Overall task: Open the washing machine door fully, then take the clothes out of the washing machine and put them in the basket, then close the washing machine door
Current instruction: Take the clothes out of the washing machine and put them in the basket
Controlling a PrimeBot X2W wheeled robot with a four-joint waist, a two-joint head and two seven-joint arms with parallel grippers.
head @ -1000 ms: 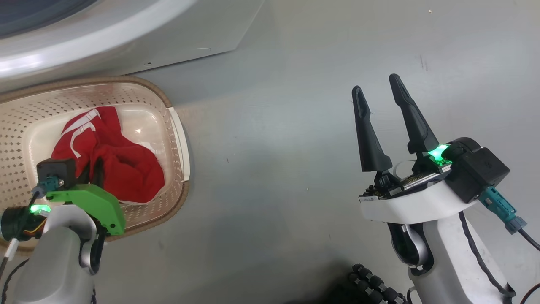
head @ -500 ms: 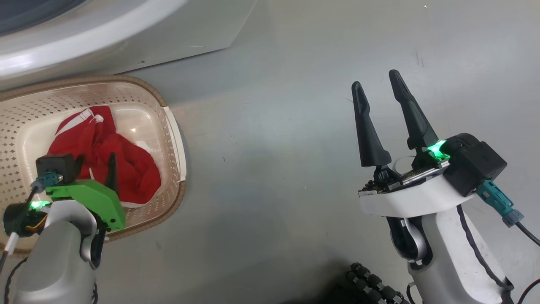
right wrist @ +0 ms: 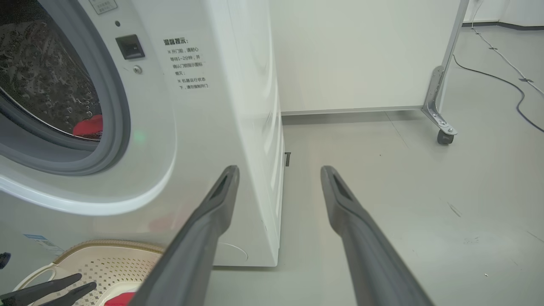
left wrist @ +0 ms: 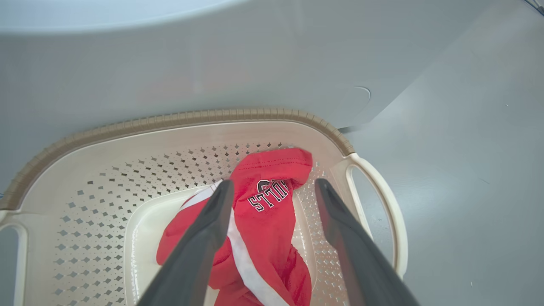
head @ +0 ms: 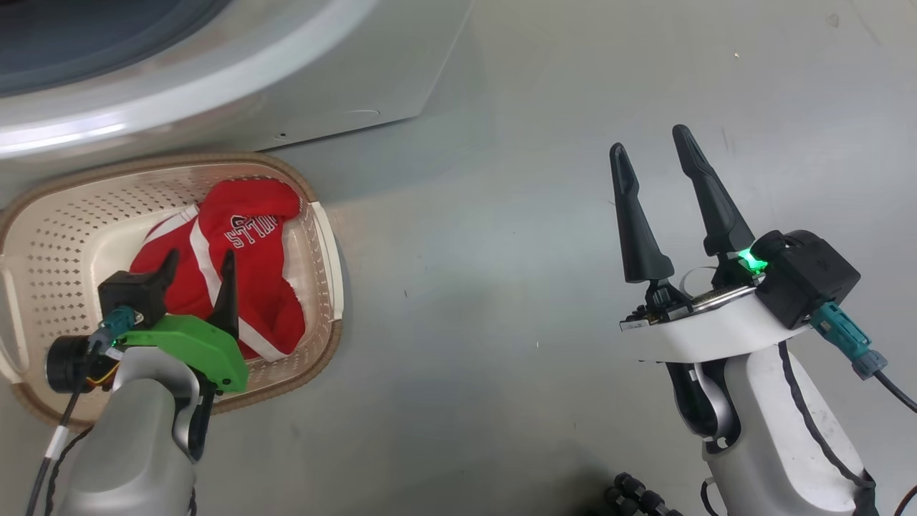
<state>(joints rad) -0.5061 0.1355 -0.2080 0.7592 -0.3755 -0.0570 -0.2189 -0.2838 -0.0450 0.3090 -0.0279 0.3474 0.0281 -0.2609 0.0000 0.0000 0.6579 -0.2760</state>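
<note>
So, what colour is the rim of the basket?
Brown, with a woven look; the rest of the basket is cream. The left wrist view shows it best.

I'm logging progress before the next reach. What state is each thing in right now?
washing machine: opening uncovered, a red piece lying in the drum.
basket: upright on the floor, holding a red garment.
left gripper: open, above the red garment in the basket, gripping nothing.
right gripper: open, empty, above the floor.

clothes (left wrist: 263,221): lettering beginning "ST", rest creased | washing machine (right wrist: 204,136): Chinese notice (right wrist: 187,63) headed 温馨提示 | blue sticker (right wrist: 40,243): unreadable
</note>
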